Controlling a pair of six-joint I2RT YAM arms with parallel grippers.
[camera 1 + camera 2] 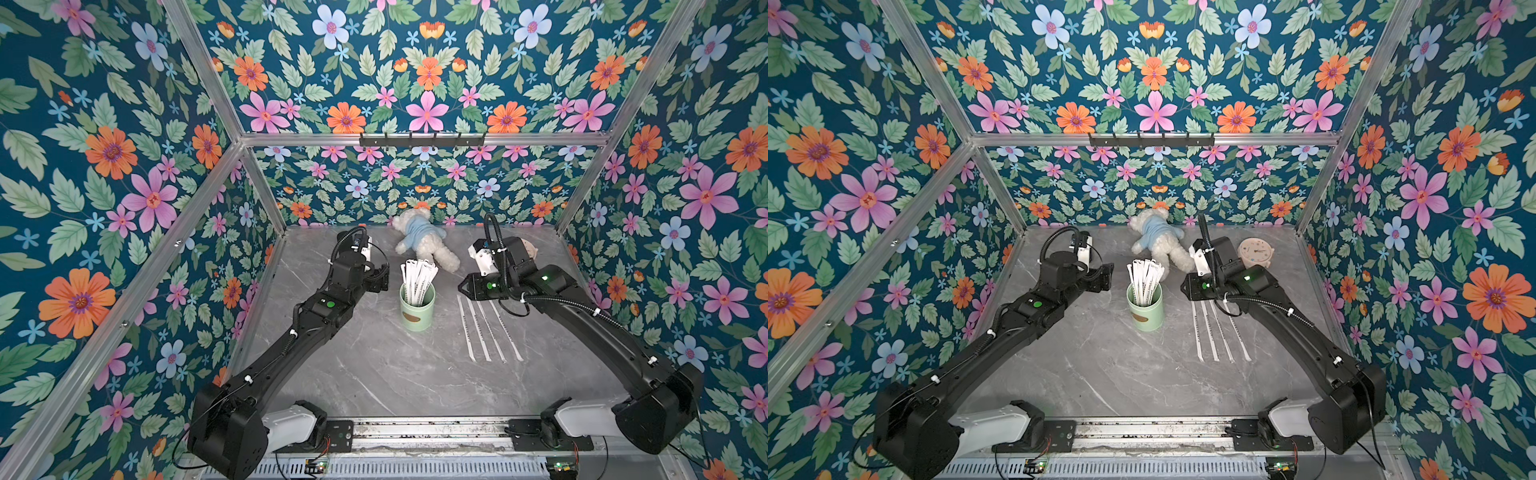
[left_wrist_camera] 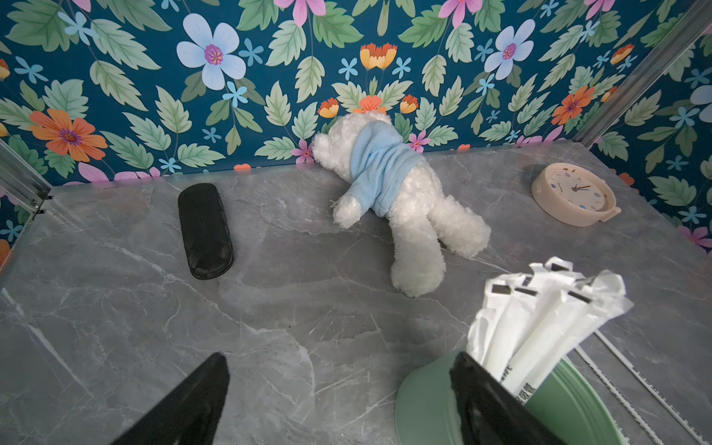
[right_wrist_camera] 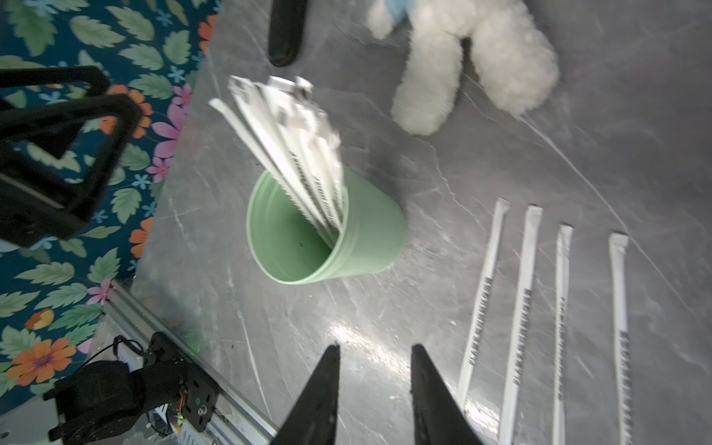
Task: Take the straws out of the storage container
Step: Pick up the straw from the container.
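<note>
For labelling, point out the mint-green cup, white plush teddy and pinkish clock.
mint-green cup [image 1: 420, 316]: a top view, side wall
white plush teddy [image 2: 379, 169]: left wrist view, blue top
pinkish round clock [image 2: 574, 190]: left wrist view, dial

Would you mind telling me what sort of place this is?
Most likely a staged robot test cell rather than a home: an aluminium frame holds floral-printed walls around a marble-look tabletop, and a left arm and right arm are mounted on a front rail.

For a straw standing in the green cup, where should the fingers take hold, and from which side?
Probably pinch the upper end of one straw well above the cup rim, coming from above: the tops fan out free; lower down they crowd together.
</note>
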